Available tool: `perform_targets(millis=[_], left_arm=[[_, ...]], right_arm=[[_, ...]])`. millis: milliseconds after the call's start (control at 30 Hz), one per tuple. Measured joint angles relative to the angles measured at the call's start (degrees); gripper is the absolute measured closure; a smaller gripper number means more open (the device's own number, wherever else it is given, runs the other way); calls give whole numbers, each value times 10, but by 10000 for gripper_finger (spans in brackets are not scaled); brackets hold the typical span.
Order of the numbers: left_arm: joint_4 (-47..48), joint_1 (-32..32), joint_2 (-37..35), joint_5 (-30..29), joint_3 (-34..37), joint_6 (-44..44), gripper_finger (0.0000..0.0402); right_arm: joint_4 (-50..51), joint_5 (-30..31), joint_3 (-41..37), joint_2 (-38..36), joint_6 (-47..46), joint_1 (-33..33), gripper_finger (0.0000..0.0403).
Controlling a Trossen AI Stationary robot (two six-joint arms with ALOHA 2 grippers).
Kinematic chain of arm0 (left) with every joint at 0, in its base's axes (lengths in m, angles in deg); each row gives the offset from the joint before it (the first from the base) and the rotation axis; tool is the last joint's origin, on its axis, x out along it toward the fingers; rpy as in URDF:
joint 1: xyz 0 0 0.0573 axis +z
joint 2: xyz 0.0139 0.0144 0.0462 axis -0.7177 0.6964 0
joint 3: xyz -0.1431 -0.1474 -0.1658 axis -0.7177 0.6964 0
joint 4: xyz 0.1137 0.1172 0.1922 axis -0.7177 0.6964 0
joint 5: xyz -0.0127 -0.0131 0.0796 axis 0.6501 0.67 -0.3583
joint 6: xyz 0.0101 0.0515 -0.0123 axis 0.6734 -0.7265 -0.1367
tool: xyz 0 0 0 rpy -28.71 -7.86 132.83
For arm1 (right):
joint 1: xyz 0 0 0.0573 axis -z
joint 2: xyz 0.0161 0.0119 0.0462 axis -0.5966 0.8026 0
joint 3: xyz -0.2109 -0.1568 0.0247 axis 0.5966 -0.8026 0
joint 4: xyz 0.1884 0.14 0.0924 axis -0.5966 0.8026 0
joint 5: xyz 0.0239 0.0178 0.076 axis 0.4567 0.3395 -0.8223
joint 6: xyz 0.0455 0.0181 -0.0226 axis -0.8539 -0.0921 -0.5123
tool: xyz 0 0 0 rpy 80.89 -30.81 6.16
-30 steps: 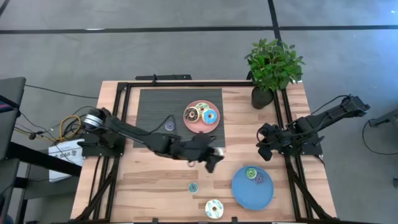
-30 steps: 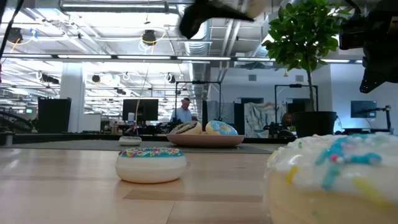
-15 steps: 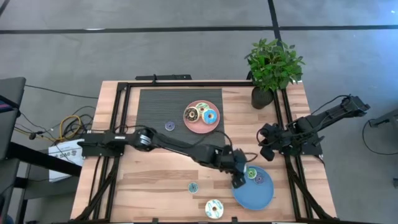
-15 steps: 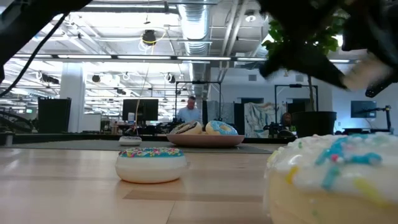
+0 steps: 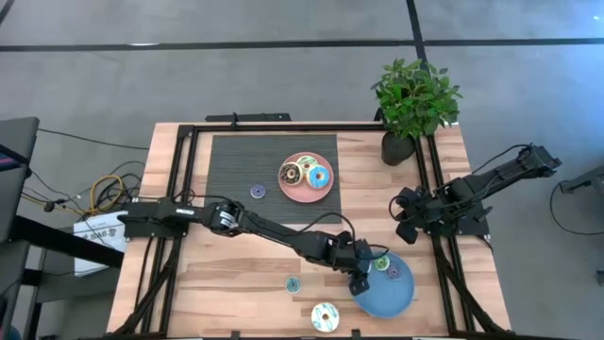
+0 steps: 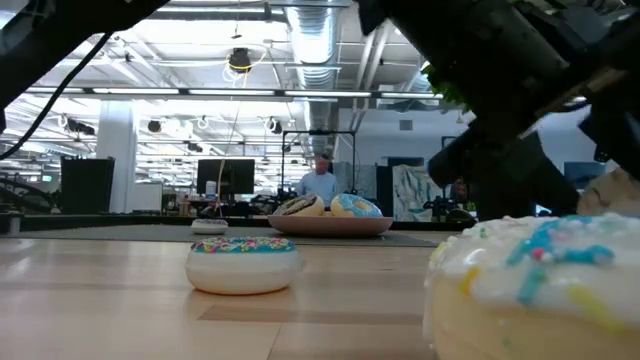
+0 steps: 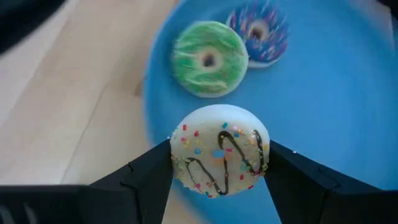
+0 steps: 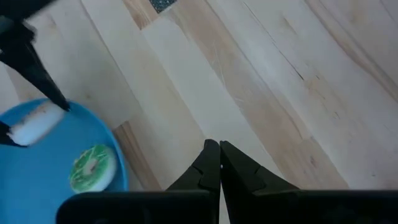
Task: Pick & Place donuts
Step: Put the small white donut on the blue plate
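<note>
My left gripper is shut on a white donut with chocolate drizzle and sprinkles, over the left part of the blue plate. A green donut and a small purple one lie flat on that plate. The pink plate holds a brown donut and a blue donut. Loose on the table are a small purple donut on the mat, a small teal one and a white sprinkled one. My right gripper waits shut at the table's right side. My left gripper pinches the white donut between its two fingers, one on each opposite side of the rim. The fingers come slanting down from the table's left. The iced top faces the wrist camera. Whether the donut touches the blue plate, I cannot tell.
A potted plant stands at the far right corner. A dark ribbed mat covers the far middle, under the pink plate. Black frame rails run along the table's sides. Bare wood lies between the mat and the near edge.
My left arm has reached out from the table's middle toward the right and near edges and come down over the blue plate, carrying the white donut, which stayed in its shut fingers throughout.
</note>
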Motion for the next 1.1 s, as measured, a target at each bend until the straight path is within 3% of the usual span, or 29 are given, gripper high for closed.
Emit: perform_targets(millis=[367,833,1100], left_arm=[[-71,-1,5,5,0,-1,175],[-71,-2,5,30,0,-5,174],[-55,-2,5,30,0,-22,145]], right_arm=[[0,0,0,0,0,0,403],[-1,-1,0,0,-1,0,403],[-6,-2,0,0,-1,0,403]])
